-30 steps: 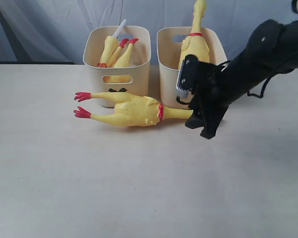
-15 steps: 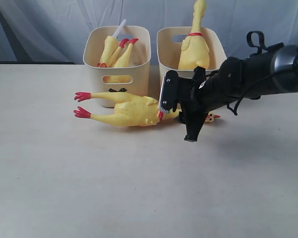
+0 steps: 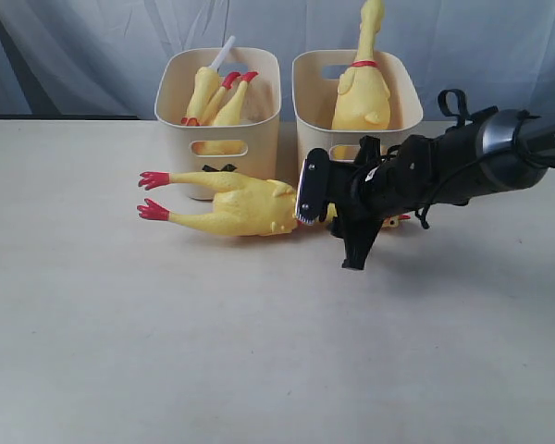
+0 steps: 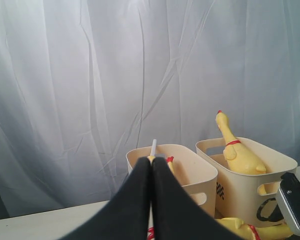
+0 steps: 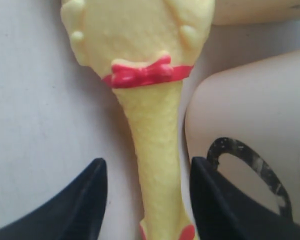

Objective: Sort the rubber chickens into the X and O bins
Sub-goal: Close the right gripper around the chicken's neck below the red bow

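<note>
Backdrop: pale wrinkly curtain [image 3: 92,46] behind everything, cream table [image 3: 259,361] underneath.
Bins: two cream tubs side by side at the back. X bin [image 3: 176,139] is on the left of the exterior view, O bin [image 3: 310,129] on the right.
Markings: the exterior view is no help, since a chicken covers most of one mark and the arm covers the other. The left wrist view shows the O mark [image 4: 220,190]. The right wrist view gets the O mark [image 5: 257,164] up close.
X bin contents: a couple of stuffed-in chickens [image 3: 208,92], red feet up, plus a white tube [image 3: 224,54] poking out.
O bin contents: one upright chicken [image 3: 361,92], head way over the rim.
Loose chicken [image 3: 240,205]: on its side on the table just in front of the bins, feet to the left, red bow [image 5: 147,74] at the base of the neck [image 5: 152,135].
Right gripper [image 3: 328,222]: fingers apart, one either side of that neck. Only the right wrist view shows a gap on both sides, so no contact.
Left gripper [image 4: 151,165]: not in the exterior view. Its own camera shows the fingers pressed together with nothing between them, facing the bins.
</note>
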### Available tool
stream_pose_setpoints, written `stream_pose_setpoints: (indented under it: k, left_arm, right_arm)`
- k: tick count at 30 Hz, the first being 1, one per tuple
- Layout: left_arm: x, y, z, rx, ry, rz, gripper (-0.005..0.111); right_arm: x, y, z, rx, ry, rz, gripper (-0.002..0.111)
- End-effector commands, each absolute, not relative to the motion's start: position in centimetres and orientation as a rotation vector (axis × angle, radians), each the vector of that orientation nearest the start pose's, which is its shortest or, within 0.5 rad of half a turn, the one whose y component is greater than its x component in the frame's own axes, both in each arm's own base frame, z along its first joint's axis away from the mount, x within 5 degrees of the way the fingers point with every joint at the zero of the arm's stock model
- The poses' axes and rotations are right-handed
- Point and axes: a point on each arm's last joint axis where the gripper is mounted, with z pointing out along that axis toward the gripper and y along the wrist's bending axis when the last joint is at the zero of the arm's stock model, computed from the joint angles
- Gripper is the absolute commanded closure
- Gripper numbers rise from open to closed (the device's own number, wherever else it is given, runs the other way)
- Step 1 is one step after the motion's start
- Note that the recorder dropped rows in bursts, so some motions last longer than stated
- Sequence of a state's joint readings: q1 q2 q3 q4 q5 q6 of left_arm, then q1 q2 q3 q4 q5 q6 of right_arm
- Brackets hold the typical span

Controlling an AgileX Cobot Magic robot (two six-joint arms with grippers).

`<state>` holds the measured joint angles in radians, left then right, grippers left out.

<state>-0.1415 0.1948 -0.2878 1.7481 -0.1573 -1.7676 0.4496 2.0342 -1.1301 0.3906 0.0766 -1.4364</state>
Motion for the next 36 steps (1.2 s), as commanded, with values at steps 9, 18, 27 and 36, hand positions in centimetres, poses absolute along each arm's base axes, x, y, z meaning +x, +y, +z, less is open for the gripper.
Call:
stream_pose_setpoints:
  k: [9, 18, 27, 36]
  left_arm:
    - [5.8, -2.2, 29.7, 0.210, 1.396, -0.242, 0.106]
    - [5.8, -2.2, 29.7, 0.210, 1.396, -0.242, 0.106]
    - [5.8, -2.2, 29.7, 0.209, 1.396, -0.241, 0.106]
    - [5.8, -2.2, 29.7, 0.207, 1.396, -0.239, 0.106]
  right_arm:
    - [36.9, 17.8, 10.6, -1.675, 1.790, -0.270, 0.060]
    - [37.2, 17.7, 10.4, -1.644, 1.785, -0.294, 0.060]
    - [37.3, 17.5, 10.4, -1.644, 1.794, -0.291, 0.060]
    - [36.8, 18.4, 10.4, -1.621, 1.806, -0.263, 0.060]
